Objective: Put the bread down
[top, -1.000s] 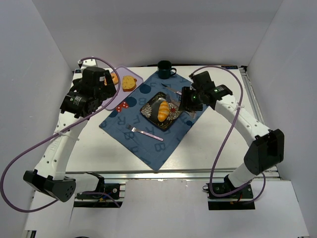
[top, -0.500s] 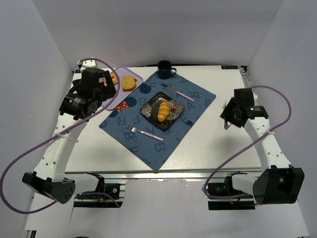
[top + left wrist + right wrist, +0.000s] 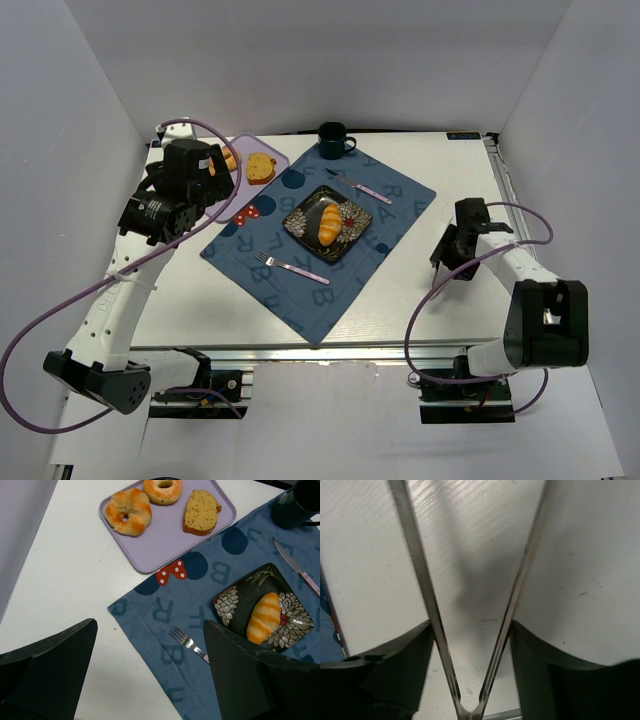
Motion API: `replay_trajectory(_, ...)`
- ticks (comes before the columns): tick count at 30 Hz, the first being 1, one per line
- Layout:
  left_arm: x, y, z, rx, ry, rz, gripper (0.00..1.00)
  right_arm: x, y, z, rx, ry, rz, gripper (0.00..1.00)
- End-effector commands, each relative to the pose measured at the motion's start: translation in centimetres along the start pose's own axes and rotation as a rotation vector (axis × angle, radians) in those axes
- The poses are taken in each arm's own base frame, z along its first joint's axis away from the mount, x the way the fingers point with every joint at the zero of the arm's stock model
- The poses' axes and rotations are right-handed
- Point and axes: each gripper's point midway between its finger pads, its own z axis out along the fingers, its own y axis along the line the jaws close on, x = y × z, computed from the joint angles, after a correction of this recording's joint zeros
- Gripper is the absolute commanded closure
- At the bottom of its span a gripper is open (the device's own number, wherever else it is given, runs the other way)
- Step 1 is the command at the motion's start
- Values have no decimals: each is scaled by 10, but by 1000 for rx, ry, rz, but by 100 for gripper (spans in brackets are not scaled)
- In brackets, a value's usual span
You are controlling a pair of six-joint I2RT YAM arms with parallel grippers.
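The right gripper (image 3: 470,624) is partly closed around a pair of metal tongs (image 3: 422,580). Its 2 fingers (image 3: 395,665) press the outsides of the arms, which spread in a V with nothing between them, over bare table (image 3: 420,300) just right of the blue placemat (image 3: 300,300). The left gripper (image 3: 150,625) hangs wide apart and empty above the placemat's left edge. The bread (image 3: 329,224) lies on the dark flowered plate (image 3: 297,222) at the placemat's centre.
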Motion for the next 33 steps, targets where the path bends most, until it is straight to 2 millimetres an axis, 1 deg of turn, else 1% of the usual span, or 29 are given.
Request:
replay_trajectory(1, -6, 1, -8, 12, -33, -17, 2, 1, 10, 7, -50, 11, -8, 30)
replay_trajectory(3, -5, 2, -7, 7, -30, -16, 2, 3, 9, 8, -47, 27, -17, 25)
replay_trajectory(6, -6, 1, -6, 8, -30, -13, 2, 5, 9, 4, -43, 35, -26, 18)
replay_trajectory(7, -6, 1, -6, 7, -31, -13, 2, 5, 7, -1, -41, 34, -26, 13)
replay_trajectory(9, -5, 1, -5, 5, -27, -11, 2, -3, 10, -12, -47, 13, -28, 11)
replay_trajectory(12, -6, 1, -4, 1, -29, -12, 2, -18, 8, -44, -31, -39, -16, 11)
replay_trajectory(14, -7, 1, -5, -1, -29, -10, 2, -33, 9, -77, -47, -111, 4, 11)
replay_trajectory(15, -7, 1, -4, -3, -29, -11, 2, -38, 9, -87, -53, -136, 10, 11)
replay_trajectory(16, -7, 0, -3, 0, -26, -10, 2, -43, 10, -103, -79, -182, 21, 11)
replay_trajectory(17, -7, -1, -3, 3, -27, -10, 2, -47, 12, -113, -99, -212, 24, 11)
replay_trajectory(18, -6, -1, -3, 4, -25, -11, 2, -52, 14, -129, -132, -257, 33, 11)
replay_trajectory(21, -5, -3, -1, 8, -18, -14, 2, -53, 21, -150, -196, -287, 46, 10)
replay_trajectory(24, -2, -6, 0, 18, -7, -15, 2, -55, 21, -163, -221, -322, 76, 11)
replay_trajectory(25, -1, -6, 0, 21, -3, -12, 2, -55, 21, -165, -228, -331, 80, 11)
replay_trajectory(30, -1, -5, -2, 20, -5, -8, 2, -56, 17, -166, -223, -366, 78, 11)
replay_trajectory(33, -1, -5, -3, 23, -6, -9, 2, -52, 14, -160, -206, -353, 74, 10)
